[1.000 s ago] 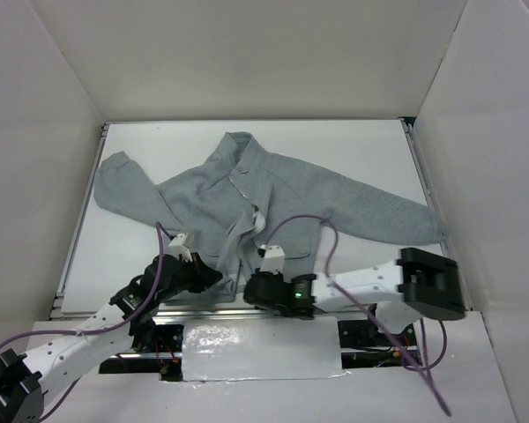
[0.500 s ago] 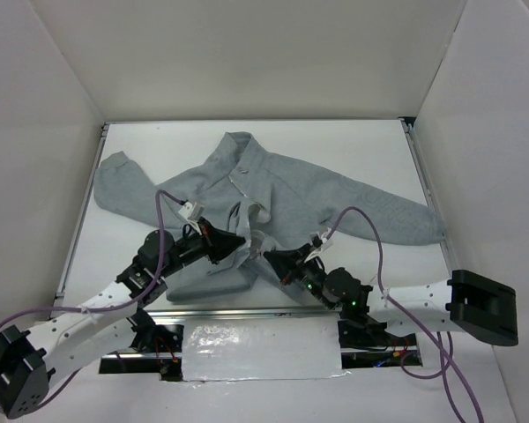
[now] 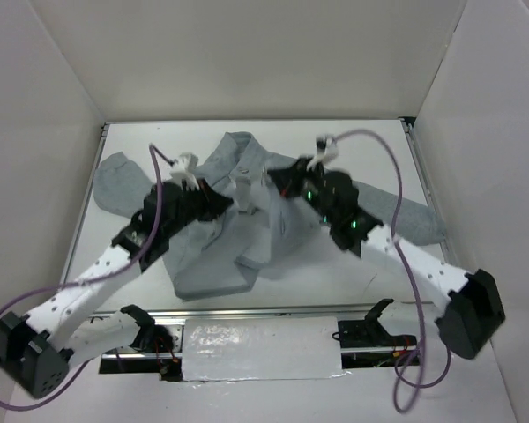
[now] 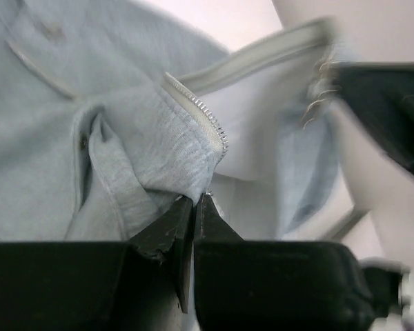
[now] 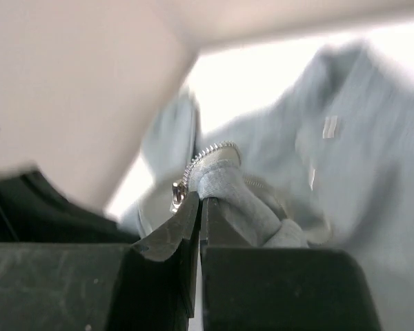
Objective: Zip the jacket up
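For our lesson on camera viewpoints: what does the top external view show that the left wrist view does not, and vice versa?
Only the top external view shows the small light-grey fleece jacket with both sleeves spread on the white table. Only the left wrist view shows the pale zipper teeth individually. Both show the left gripper holding the jacket's front edge.

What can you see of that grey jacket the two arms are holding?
The jacket is small, light-grey and fleecy, with a stand-up collar, long sleeves spread on the white table and a pale, small-toothed zipper, unzipped. Its two front edges are bunched and raised at the middle. The left gripper has its jaws shut on one edge, the right gripper on the other, beside the zipper teeth.
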You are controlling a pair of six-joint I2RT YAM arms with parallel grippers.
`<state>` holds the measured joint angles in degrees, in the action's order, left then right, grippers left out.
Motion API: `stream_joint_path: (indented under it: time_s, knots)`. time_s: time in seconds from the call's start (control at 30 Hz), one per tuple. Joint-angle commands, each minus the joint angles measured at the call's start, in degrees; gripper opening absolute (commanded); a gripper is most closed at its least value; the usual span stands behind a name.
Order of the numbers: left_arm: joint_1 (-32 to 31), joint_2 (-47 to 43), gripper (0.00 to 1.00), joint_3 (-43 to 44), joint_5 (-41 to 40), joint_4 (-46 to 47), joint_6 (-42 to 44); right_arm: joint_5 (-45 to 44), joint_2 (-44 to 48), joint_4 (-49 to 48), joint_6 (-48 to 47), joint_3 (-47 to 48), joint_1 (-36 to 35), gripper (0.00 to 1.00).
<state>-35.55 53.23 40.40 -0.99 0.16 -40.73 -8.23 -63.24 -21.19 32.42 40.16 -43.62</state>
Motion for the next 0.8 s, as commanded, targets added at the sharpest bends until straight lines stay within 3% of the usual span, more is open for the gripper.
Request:
stream_joint_path:
  time_s: [0.0, 0.03, 0.1, 0.13, 0.17, 0.2, 0.23, 0.27, 0.3, 0.33, 0.37, 0.4, 0.43, 0.47, 0.5, 0.53, 0.57, 0.6, 0.63, 0.67, 0.7, 0.73, 0.77]
  knots:
    - [14.6, 11.2, 0.0, 10.9, 8.2, -3.9, -2.1, 15.9, -11.0, 16.2, 0.3, 18.5, 11.8, 0.0]
    - [16.6, 18.4, 0.0, 16.5, 11.9, -1.3, -2.2, 16.1, -13.8, 17.7, -0.2, 26.1, 13.1, 0.0]
    - [17.8, 30.9, 0.0, 29.1, 9.1, -7.9, 1.2, 17.4, -23.0, 25.7, -1.8, 36.6, 15.4, 0.0]
    - [18.8, 35.1, 0.0, 44.4, 9.7, -16.5, 3.4, 18.0, -29.9, 28.9, -2.6, 49.2, 17.3, 0.0]
    - [19.9, 39.4, 0.0, 51.5, 11.7, -18.5, 3.7, 17.8, -30.0, 31.9, -3.2, 55.7, 17.9, 0.0]
    - [21.5, 43.5, 0.0, 60.1, 13.3, -21.1, 4.2, 17.6, -36.1, 36.4, -4.7, 62.3, 18.4, 0.0]
    - [21.7, 54.3, 0.0, 82.9, 12.3, -24.8, 5.0, 19.0, -38.5, 36.9, -6.1, 67.8, 18.9, 0.0]
    - [22.2, 61.7, 0.0, 97.5, 11.8, -33.4, 7.2, 19.5, -39.7, 35.8, -7.8, 75.2, 19.1, 0.0]
    - [24.7, 76.0, 0.0, 127.3, 16.2, -35.7, 6.0, 18.7, -41.0, 32.3, -9.1, 77.8, 19.2, 0.0]
    - [27.6, 78.0, 0.0, 129.8, 21.9, -32.0, -3.7, 18.6, -41.9, 32.2, -9.2, 86.1, 19.7, 0.0]
    - [30.9, 75.2, 0.0, 122.4, 27.0, -10.7, -11.7, 19.6, -43.3, 32.4, -10.3, 91.4, 20.1, 0.0]
    - [37.6, 64.0, 0.0, 98.0, 33.0, 5.5, -24.8, 19.4, -46.8, 35.3, -10.5, 104.1, 20.5, 0.0]
    - [39.7, 60.9, 0.0, 95.6, 33.0, 13.6, -25.0, 20.3, -48.1, 36.3, -10.7, 109.5, 20.8, 0.0]
    - [41.0, 60.2, 0.0, 99.9, 33.3, 5.3, -21.7, 22.1, -48.5, 36.7, -10.8, 112.7, 21.8, 0.0]
    - [41.6, 59.6, 0.0, 110.5, 36.2, 0.6, -13.3, 26.9, -45.0, 34.4, -11.5, 110.9, 22.2, 0.0]
    - [41.4, 57.7, 0.0, 110.9, 38.0, 0.0, -10.5, 27.7, -41.2, 31.3, -12.2, 105.9, 22.2, 0.0]
    - [40.0, 53.9, 0.0, 107.1, 39.5, 3.9, -8.4, 28.5, -36.1, 19.8, -13.3, 98.5, 22.1, 0.0]
    - [39.4, 42.2, 0.0, 89.6, 40.7, 10.9, -6.1, 30.1, -24.8, 10.8, -13.3, 78.7, 21.9, 0.0]
    - [38.7, 35.8, 0.0, 78.7, 41.2, 19.7, -5.2, 30.3, -20.6, 3.2, -13.0, 71.2, 21.8, 0.0]
    - [38.1, 29.8, 0.0, 70.9, 40.8, 25.4, -3.5, 30.2, -18.4, 2.7, -12.9, 68.1, 21.7, 0.0]
    - [36.9, 22.4, 0.0, 63.5, 40.3, 23.9, 1.6, 30.2, -17.9, 8.5, -13.6, 69.9, 21.8, 0.0]
    - [36.7, 20.6, 0.0, 61.8, 40.4, 20.9, 3.2, 30.9, -17.2, 12.3, -14.5, 68.7, 21.6, 0.0]
    - [36.4, 17.3, 0.0, 55.9, 41.8, 20.1, 3.4, 33.6, -15.7, 9.5, -14.2, 64.4, 21.0, 0.0]
